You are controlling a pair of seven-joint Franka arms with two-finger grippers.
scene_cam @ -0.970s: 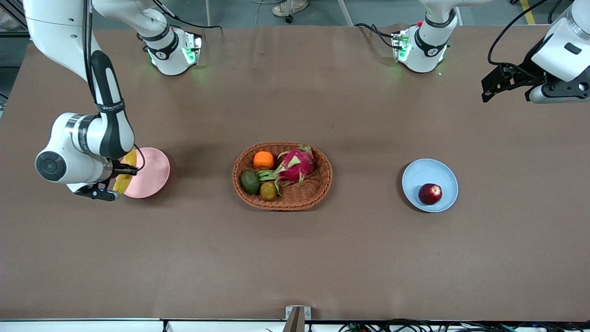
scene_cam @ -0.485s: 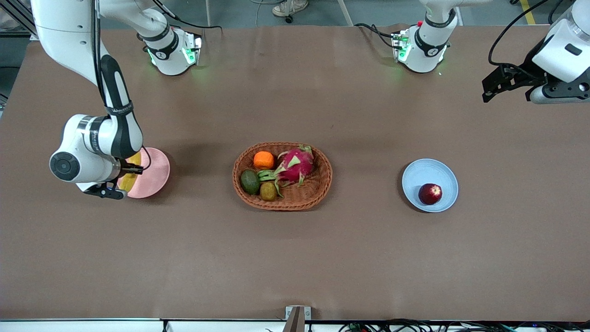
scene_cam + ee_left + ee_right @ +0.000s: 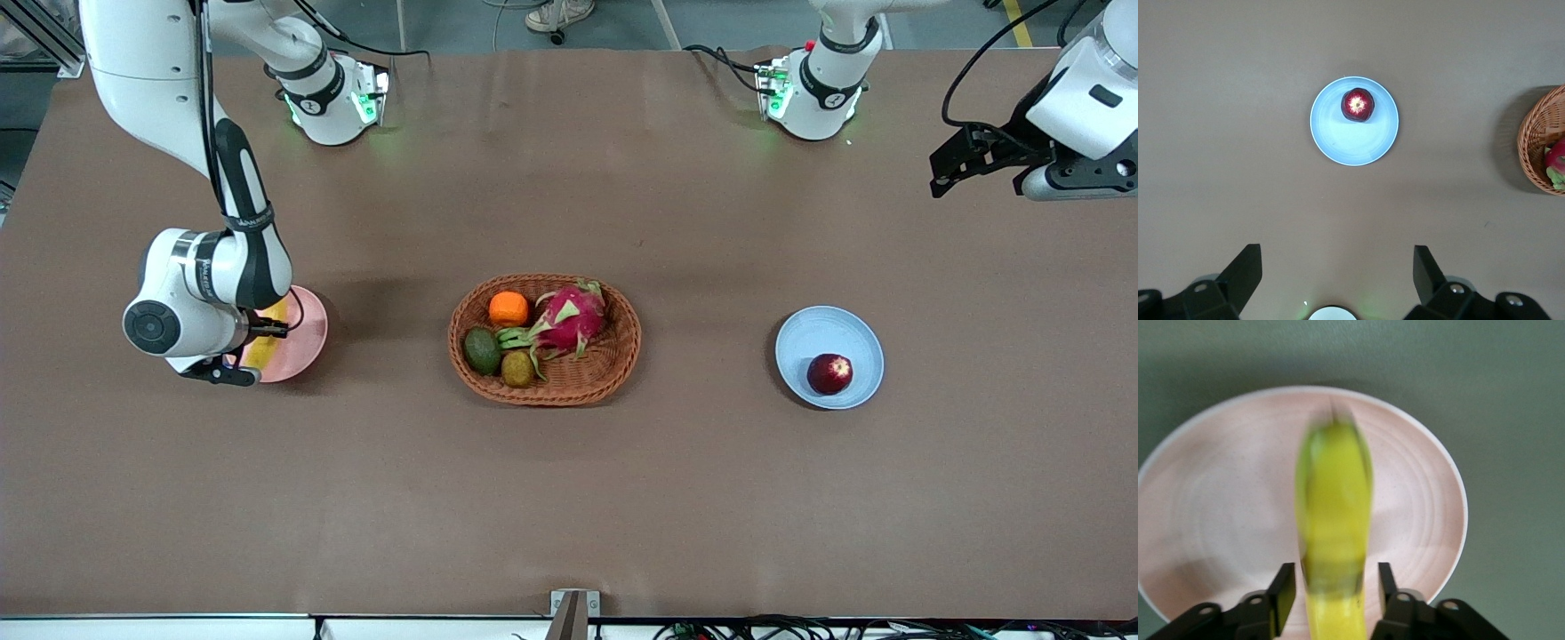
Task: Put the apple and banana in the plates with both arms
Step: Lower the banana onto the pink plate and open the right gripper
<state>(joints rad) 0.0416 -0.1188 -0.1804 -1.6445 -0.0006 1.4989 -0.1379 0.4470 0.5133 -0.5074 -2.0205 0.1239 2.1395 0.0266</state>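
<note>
Banana being let go by right gripper over pink plate near right arm's table edge, liable to overhang the rim on release; left gripper spread empty, waiting.

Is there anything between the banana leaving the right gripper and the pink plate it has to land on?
Nothing visible. The right gripper is letting go of the banana directly over the pink plate, whose surface under it is bare. The apple sits on the blue plate.

apple on a plate, banana over another plate
</note>
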